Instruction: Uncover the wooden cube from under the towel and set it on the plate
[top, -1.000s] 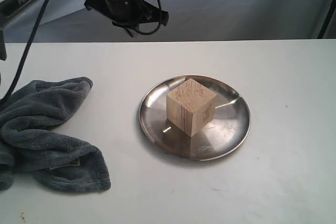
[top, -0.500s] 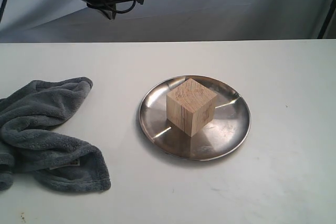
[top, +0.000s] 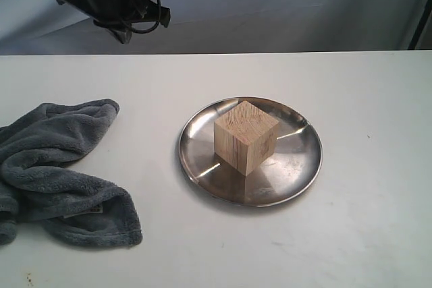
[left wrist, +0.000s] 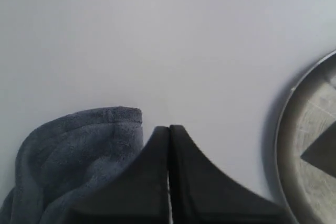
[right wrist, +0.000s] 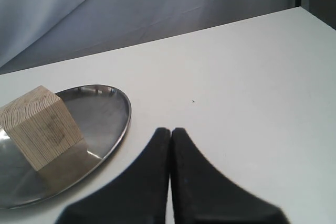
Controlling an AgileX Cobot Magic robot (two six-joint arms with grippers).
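The light tan, grain-lined wooden cube (top: 246,137) sits near the middle of the round, shiny stainless-steel plate (top: 297,166), so I judge the task done with nothing left to carry. The fluffy blue-grey fleece towel (top: 64,166) lies crumpled on the white table (top: 364,85), well apart from the plate and covering nothing. The left gripper (left wrist: 169,129) is empty, its fingers pressed together, and hangs high over the table. Its wrist view catches part of the towel, part of the plate and a dark corner of the cube. The right gripper (right wrist: 171,131), likewise pressed together and empty, is missing from the exterior view. Its low camera shows the cube's ringed end grain and its reflection in the plate
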